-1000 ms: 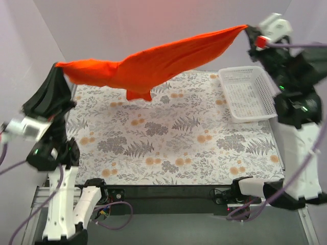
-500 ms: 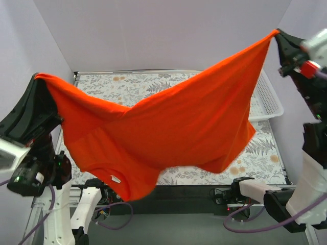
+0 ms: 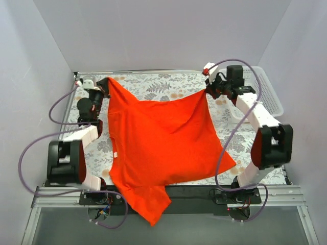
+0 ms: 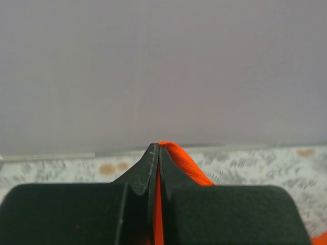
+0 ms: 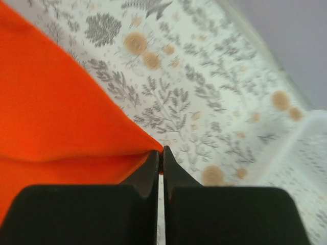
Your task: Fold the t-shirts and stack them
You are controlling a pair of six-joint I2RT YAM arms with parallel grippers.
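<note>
One orange-red t-shirt [image 3: 158, 143] is spread across the floral table, a sleeve hanging over the near edge. My left gripper [image 3: 106, 83] is shut on the shirt's far left corner, well above the back of the table; in the left wrist view the cloth [image 4: 184, 163] shows between and over the closed fingers [image 4: 145, 168]. My right gripper [image 3: 208, 89] is shut on the far right corner; in the right wrist view the shirt [image 5: 56, 117] runs left from the pinched tip [image 5: 160, 153].
A white mesh basket [image 3: 271, 97] stands at the back right, partly behind the right arm. The table's floral cloth [image 3: 153, 81] shows along the back and both sides. Purple cables loop beside each arm. Grey walls enclose the table.
Both arms have swung down and forward from high in the air to above the far part of the table, laying the hanging shirt out flat over it.
</note>
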